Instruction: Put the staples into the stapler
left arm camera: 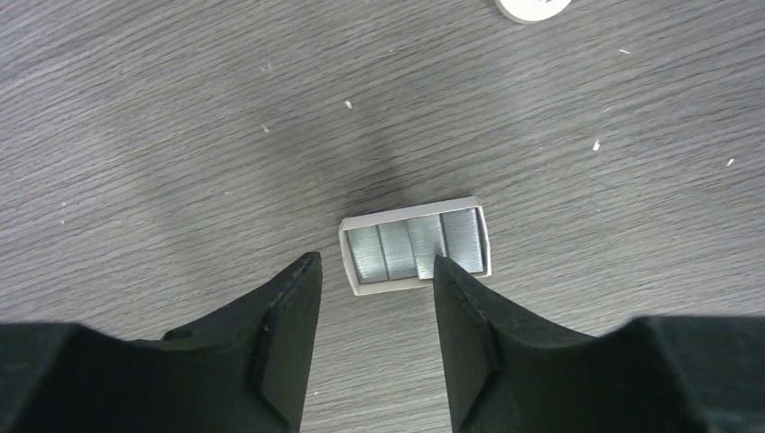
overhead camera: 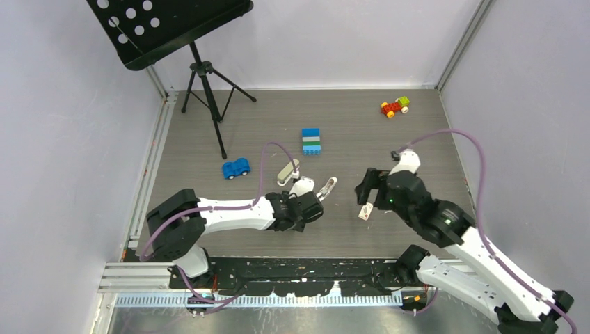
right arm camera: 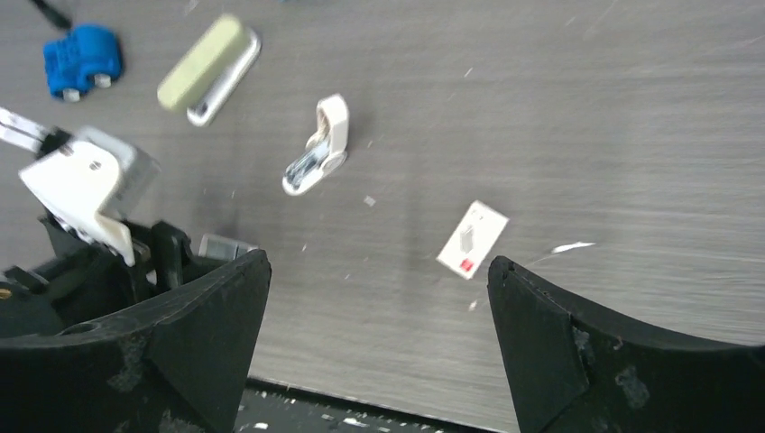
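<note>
The staples are several silvery strips lying in a small open white tray on the table. My left gripper is open, and its fingertips sit just short of the tray, one on each side. The tray also shows in the right wrist view, beside the left gripper. The stapler, small and white, stands open on the table between the arms; it also shows in the right wrist view. My right gripper is open and empty, above the white red-marked box.
The white curved piece between the arms is the stapler's raised lid. A blue toy car sits left of the stapler. A brick stack and a coloured toy car are farther back. A music stand stands at the back left.
</note>
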Motion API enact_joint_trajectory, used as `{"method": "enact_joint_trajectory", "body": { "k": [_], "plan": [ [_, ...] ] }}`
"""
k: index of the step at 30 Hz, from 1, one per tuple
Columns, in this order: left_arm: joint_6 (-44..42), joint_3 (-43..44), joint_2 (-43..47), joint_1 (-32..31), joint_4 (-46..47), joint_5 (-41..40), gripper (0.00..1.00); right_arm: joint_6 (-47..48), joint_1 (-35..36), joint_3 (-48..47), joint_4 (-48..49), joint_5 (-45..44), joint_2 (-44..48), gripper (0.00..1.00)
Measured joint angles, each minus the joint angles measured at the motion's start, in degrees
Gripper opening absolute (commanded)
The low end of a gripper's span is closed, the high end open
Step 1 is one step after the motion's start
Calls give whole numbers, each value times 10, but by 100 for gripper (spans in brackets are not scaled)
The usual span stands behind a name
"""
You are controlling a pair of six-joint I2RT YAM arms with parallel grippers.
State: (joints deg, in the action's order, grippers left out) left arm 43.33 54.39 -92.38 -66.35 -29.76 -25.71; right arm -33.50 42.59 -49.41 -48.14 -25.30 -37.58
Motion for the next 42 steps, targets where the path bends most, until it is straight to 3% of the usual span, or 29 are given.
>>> {"method": "enact_joint_trajectory", "body": {
  "k": [8,15,27,42],
  "plan": [
    [4,-52,78,26,11,3,46,-77,0,123,163,162,-116,77],
    [19,-125,131,89,74,63,36,-124,15,159,306,240,-232,73],
    [43,-162,131,110,163,150,34,-152,58,164,405,259,-308,72],
    [54,-168,110,115,190,159,0,-162,68,166,430,260,-345,71]
  ]
}}
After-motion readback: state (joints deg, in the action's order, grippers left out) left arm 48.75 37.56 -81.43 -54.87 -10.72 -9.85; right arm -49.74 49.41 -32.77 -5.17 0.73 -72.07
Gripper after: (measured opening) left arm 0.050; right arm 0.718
